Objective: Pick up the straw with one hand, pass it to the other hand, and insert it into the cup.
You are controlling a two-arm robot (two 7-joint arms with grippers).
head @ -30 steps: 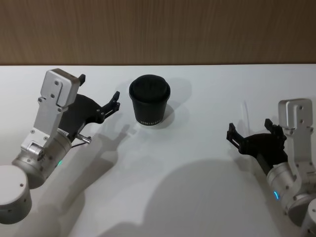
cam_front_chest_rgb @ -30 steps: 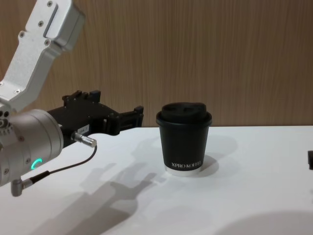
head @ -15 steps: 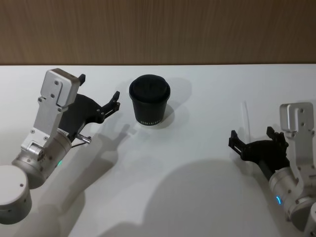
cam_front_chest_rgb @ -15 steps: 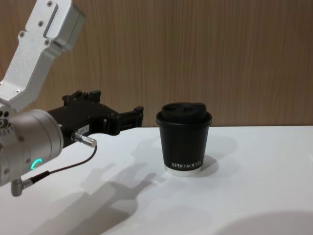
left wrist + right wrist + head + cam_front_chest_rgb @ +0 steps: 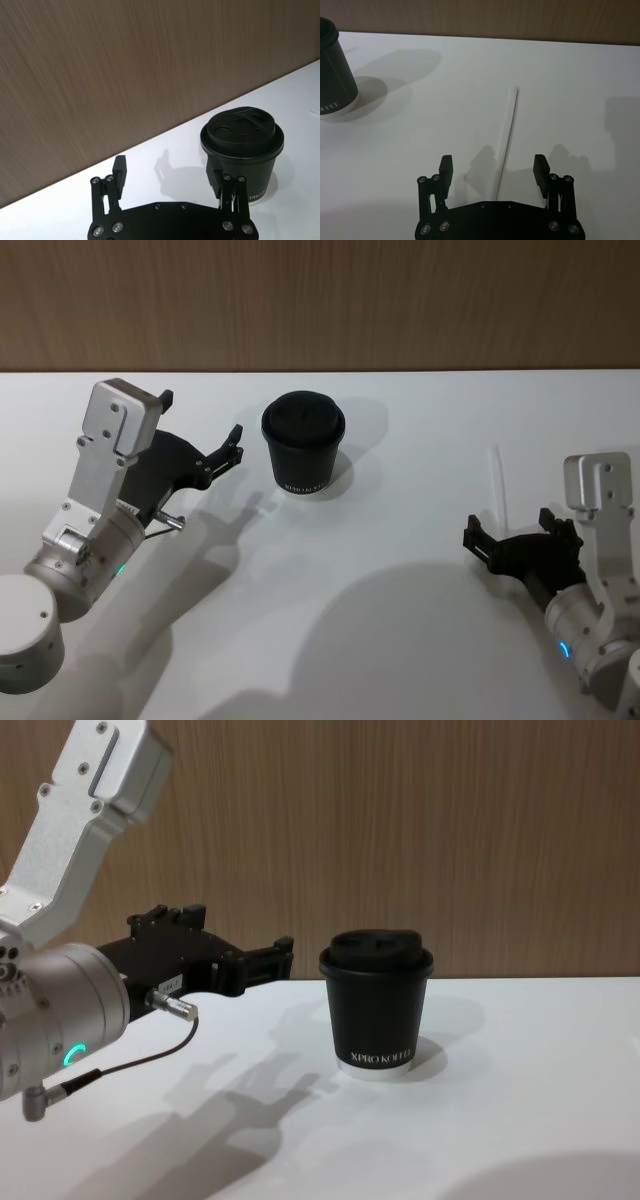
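The long, thin white straw (image 5: 497,480) lies flat on the white counter (image 5: 400,570), well apart from the small black paper cup with the domed black lid (image 5: 303,440), on the cup's right. What we judge the pickup to turn on is how the straw sits against our right end effector (image 5: 510,527). The straw's long axis runs front to back, away from us, with a slight tilt. In the right wrist view the straw (image 5: 508,140) leads straight out between the two fingers of the right end effector (image 5: 493,162), close to the midline and across the line on which they would close. The fingers are spread wide and hold nothing. The right arm is plainly the nearer one. Our left end effector (image 5: 200,418) hangs just beside the cup on its left, fingers likewise wide apart and empty, well apart from the straw. The straw's near end is hidden behind the right end effector's black body, so we cannot tell how far it reaches under. We also cannot judge how high the fingers stand above the counter. The straw is faint against the white surface in the head view, and the cup (image 5: 332,75) is cut off at the edge of the right wrist view.
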